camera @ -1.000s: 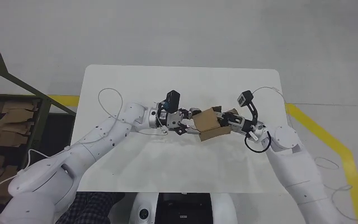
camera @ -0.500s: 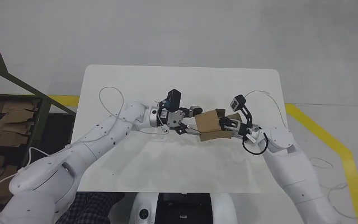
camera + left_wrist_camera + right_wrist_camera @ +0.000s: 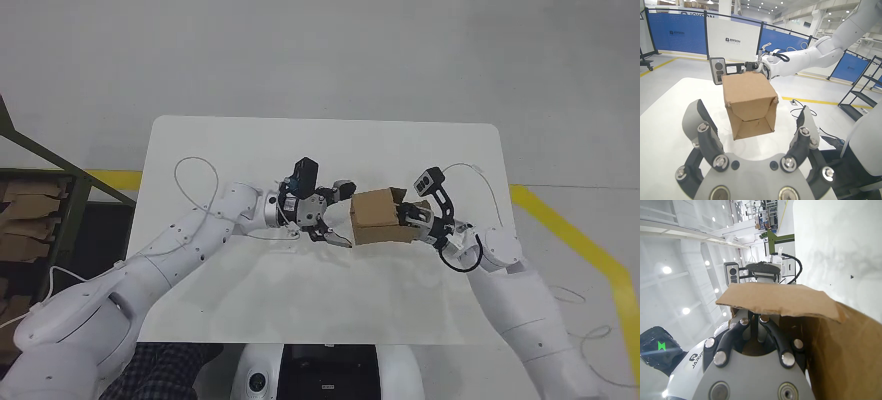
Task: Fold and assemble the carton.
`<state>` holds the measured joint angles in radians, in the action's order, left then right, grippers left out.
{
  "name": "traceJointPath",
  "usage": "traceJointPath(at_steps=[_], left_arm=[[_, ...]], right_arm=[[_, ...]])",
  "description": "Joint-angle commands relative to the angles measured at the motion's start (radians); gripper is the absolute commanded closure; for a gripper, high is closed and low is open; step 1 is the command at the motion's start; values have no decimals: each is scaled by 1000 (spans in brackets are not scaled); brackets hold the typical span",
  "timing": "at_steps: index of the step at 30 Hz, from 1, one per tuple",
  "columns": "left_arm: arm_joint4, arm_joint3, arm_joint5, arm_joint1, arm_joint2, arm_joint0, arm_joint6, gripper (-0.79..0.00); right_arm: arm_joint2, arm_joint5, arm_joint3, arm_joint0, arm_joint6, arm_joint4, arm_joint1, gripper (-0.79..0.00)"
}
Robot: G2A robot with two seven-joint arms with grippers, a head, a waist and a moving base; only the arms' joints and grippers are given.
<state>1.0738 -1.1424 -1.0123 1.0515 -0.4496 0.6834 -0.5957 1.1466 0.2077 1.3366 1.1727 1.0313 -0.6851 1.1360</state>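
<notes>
**Carton (image 3: 377, 217) aloft over the middle of the tabletop (image 3: 420, 150), one arm gripping it, the other gaping at it.**

Around the action we've got a green-framed rack (image 3: 30, 215) of flat cardboard off the tabletop's left edge. In the left wrist view there are blue and white panels (image 3: 677, 37) bearing logos, plus a black shelf frame (image 3: 861, 94) out on the floor. The left end effector (image 3: 752, 105) is spread wide, its fingers (image 3: 696, 117) either side of the carton's open end and apart from it. We can see right inside, where one flap is folded in. The right end effector (image 3: 410, 222) reaches in from the far end, clamped on the carton under a loose flap (image 3: 776, 300) and holding it clear of the tabletop.
</notes>
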Motion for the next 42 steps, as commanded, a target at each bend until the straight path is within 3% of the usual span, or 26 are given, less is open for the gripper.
traceJointPath(at_steps=[1, 15, 29, 35, 42], left_arm=[[-4, 0, 0, -1, -4, 3, 6, -785], [-35, -5, 91, 30, -57, 26, 124, -785], [-30, -12, 92, 50, -104, 53, 191, -785], [-42, -7, 88, 62, -120, 59, 220, -573], [-50, 4, 84, 75, -137, 64, 248, -453]], right_arm=[[0, 15, 4, 1, -20, 8, 1, 0], [-36, 59, 42, 14, -146, 70, 18, 0], [-38, 85, 49, 18, -217, 118, 27, 0], [-38, 90, 58, 26, -227, 135, 29, 0], [-31, 95, 68, 34, -230, 147, 30, 0]])
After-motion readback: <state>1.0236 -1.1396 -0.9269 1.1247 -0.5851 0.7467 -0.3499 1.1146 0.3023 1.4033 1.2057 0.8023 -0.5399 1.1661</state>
